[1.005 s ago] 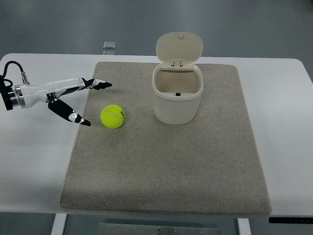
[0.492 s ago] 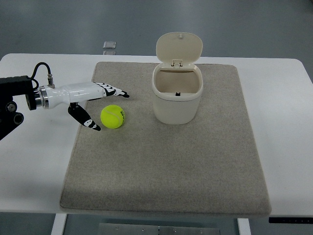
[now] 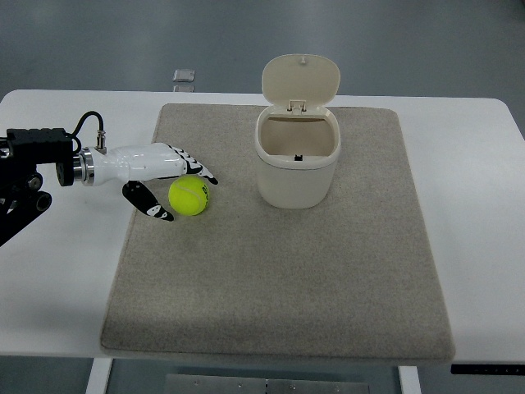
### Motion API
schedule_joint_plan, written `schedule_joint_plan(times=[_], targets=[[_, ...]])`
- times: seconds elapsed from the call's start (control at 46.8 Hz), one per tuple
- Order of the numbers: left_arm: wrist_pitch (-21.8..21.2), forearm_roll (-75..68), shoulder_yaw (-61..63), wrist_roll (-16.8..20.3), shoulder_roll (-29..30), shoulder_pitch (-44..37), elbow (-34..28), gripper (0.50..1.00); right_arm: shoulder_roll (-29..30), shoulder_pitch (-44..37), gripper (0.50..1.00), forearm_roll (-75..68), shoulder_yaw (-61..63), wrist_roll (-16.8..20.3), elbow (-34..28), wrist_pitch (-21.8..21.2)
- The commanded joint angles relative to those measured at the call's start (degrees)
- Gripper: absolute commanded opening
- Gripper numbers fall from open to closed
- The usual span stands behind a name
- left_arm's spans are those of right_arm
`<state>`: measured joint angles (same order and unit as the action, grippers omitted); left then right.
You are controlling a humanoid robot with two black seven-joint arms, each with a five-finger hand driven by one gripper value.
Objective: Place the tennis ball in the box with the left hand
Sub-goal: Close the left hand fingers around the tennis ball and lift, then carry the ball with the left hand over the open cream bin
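Note:
A yellow-green tennis ball (image 3: 189, 196) lies on the grey mat (image 3: 279, 271), left of the box. The box (image 3: 298, 156) is a cream bin standing upright with its hinged lid (image 3: 300, 80) open and tipped back. My left hand (image 3: 176, 187) comes in from the left edge at the ball's left side. Its fingers (image 3: 197, 168) reach over the ball's far top side and the thumb (image 3: 153, 205) sits at its near left. The hand is spread around the ball, not closed on it. The ball rests on the mat.
The mat lies on a white table (image 3: 57, 271). A small grey square object (image 3: 184, 76) sits just beyond the table's far edge. My left forearm and its black mount (image 3: 29, 160) lie over the table's left part.
My left hand has moved right across the mat's left edge to the ball, and the fingers now bracket it. The ball and the box have not moved.

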<state>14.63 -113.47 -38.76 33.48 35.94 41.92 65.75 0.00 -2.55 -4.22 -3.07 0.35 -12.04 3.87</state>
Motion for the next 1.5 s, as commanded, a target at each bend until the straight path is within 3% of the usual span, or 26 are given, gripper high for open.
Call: schedule_joint_plan(times=[0.0,0.171,0.299,0.47,0.705,0.812,1.219,1.475], targets=[[-0.04,-0.53,0.0,0.0,0.01,-0.09,0.0,0.658,0.0,0.0,0.913,0.0,0.0,0.0,0.0,0.0],[-0.04,-0.88,-0.09,0.0,-0.08,0.26,0.35,0.5,0.0,0.0,0.913,0.0,0.0,0.0,0.0,0.0],[-0.12,-0.44,-0.61,0.09,1.41,0.18,3.42,0.5,0.0,0.0,0.913,0.0,0.0,0.0,0.0,0.0],[-1.35,0.09,-1.05,0.44,7.91,0.61,11.24,0.5,0.0,0.0,0.913,0.0,0.0,0.0,0.0,0.0],[-14.26,0.09,-0.7,0.53,13.1,4.04,16.61,0.5,0.0,0.0,0.913,0.0,0.0,0.0,0.0,0.0],[-17.35,-0.35,-0.18,0.44,12.93,7.81,16.87,0.5,0.0,0.0,0.913,0.0,0.0,0.0,0.0,0.0],[-17.18,-3.34,11.69,-0.09,6.16,22.76,16.17,0.5,0.0,0.0,0.913,0.0,0.0,0.0,0.0,0.0],[-17.0,-3.61,12.22,-0.35,0.27,25.05,10.02,0.5,0.0,0.0,0.913,0.0,0.0,0.0,0.0,0.0]])
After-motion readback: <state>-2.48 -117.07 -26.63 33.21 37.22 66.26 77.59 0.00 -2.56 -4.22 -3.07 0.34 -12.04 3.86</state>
